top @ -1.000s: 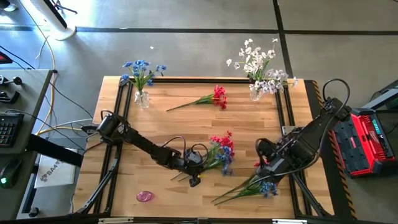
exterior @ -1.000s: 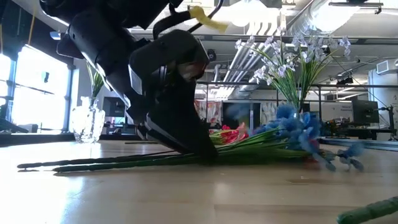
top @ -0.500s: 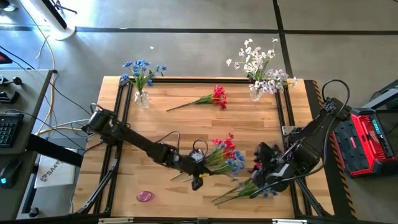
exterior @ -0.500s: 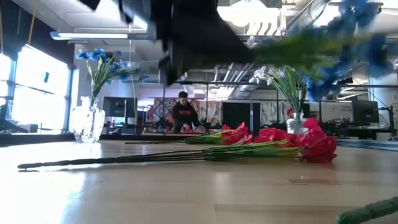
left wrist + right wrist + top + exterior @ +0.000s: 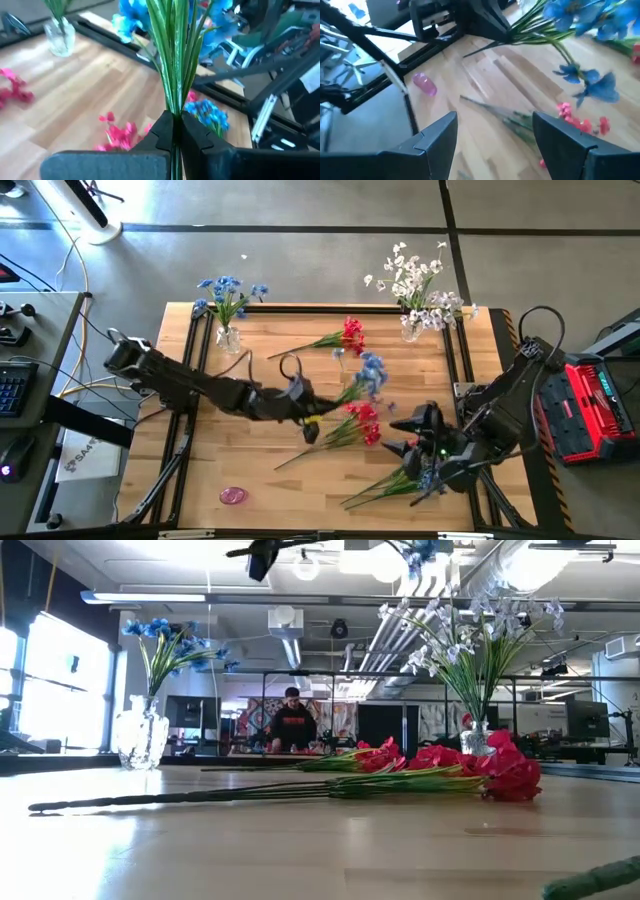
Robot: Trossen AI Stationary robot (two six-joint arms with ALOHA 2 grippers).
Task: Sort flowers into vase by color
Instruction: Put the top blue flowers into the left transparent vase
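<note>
My left gripper point(image 5: 306, 420) is shut on a blue-blossomed spray point(image 5: 368, 370) and carries it above the middle of the table; the wrist view shows its green stems point(image 5: 175, 75) rising from the fingers. A red spray point(image 5: 352, 423) lies flat on the table below it, and another red spray point(image 5: 345, 335) lies nearer the far edge. My right gripper point(image 5: 392, 436) is open and hovers right of the red spray, touching nothing. More sprays with blue blossoms point(image 5: 415, 480) lie by the near right edge. One vase holds blue flowers point(image 5: 228, 338), another holds white ones point(image 5: 412, 328). My left gripper pinches the blue spray's bundle of thin green stems point(image 5: 174, 116) between its two fingers, which lie across the stems. The spray is lifted clear of the table. Its blossoms point(image 5: 131, 19) stand out beyond the fingers, toward the table's right.
A small pink object point(image 5: 232, 495) lies near the table's near edge. The table has a raised dark frame point(image 5: 190, 370) along its sides. A person point(image 5: 292, 720) shows in the room beyond. Bare wood lies between the two vases and at the near left.
My left gripper has risen from the table and moved toward the far edge, taking the blue spray up with it. The spray is lifted clear, its blossoms swung toward the far side. The red spray beside it stayed on the table.
</note>
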